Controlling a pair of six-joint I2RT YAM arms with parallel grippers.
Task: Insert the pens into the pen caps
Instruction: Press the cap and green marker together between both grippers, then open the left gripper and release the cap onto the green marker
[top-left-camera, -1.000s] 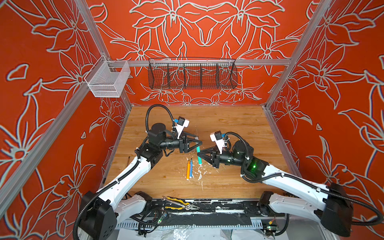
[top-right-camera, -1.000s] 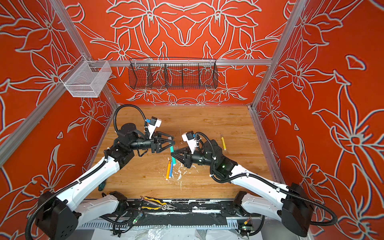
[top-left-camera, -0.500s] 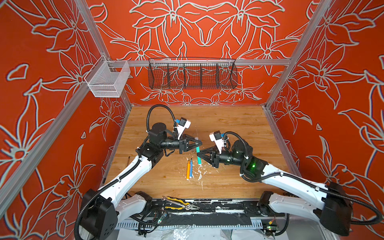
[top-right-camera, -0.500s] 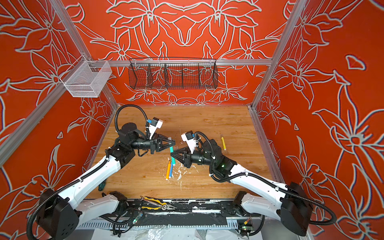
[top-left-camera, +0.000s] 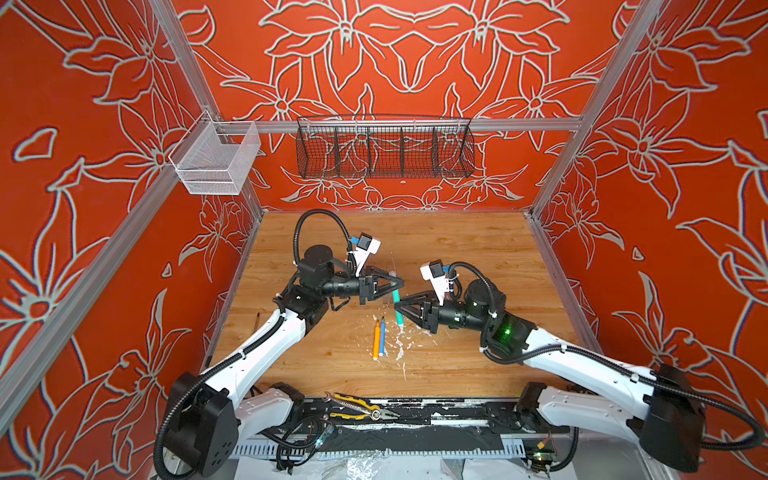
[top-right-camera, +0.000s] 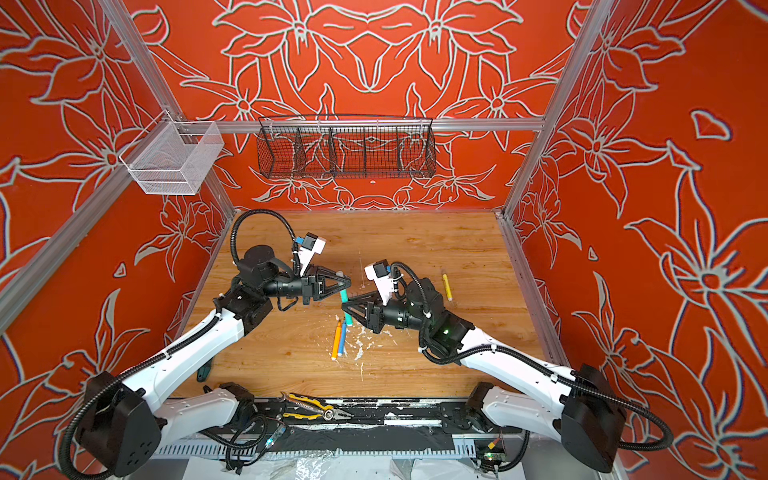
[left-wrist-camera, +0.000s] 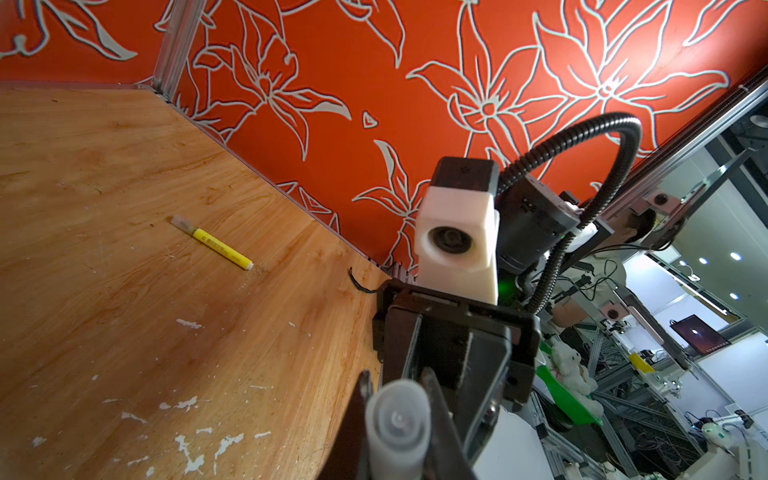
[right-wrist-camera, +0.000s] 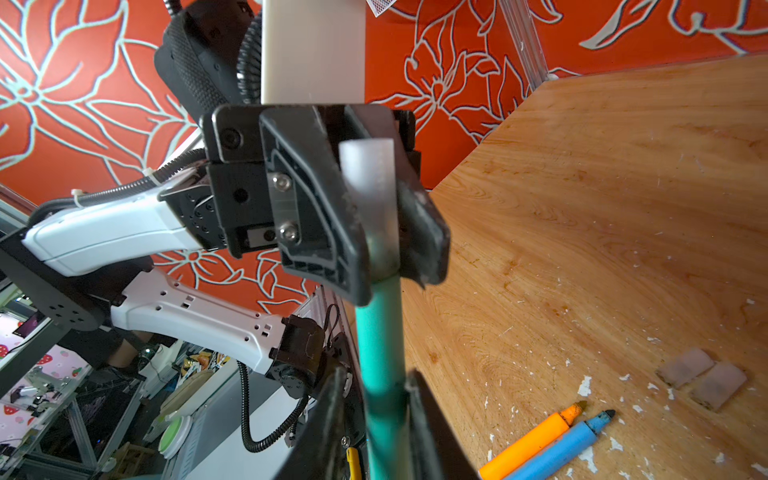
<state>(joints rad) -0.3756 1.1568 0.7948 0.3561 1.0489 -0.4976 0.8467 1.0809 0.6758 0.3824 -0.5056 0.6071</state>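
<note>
Over desk (top-left-camera: 478, 257), left fingers (right-wrist-camera: 316, 232): clenched on pen cap (right-wrist-camera: 368, 178)
Right fingers (right-wrist-camera: 332, 419): closed on green pen's barrel
Risk: green pen (right-wrist-camera: 380, 332) dropped if half-seated

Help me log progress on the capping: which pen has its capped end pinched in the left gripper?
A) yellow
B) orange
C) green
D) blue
C: the left gripper is shut on the clear cap, and the green pen runs out of that cap.

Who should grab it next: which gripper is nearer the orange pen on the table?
Right. The right gripper is around the green pen, just beyond the orange pen; the left gripper is farther back, shut on the cap.
</note>
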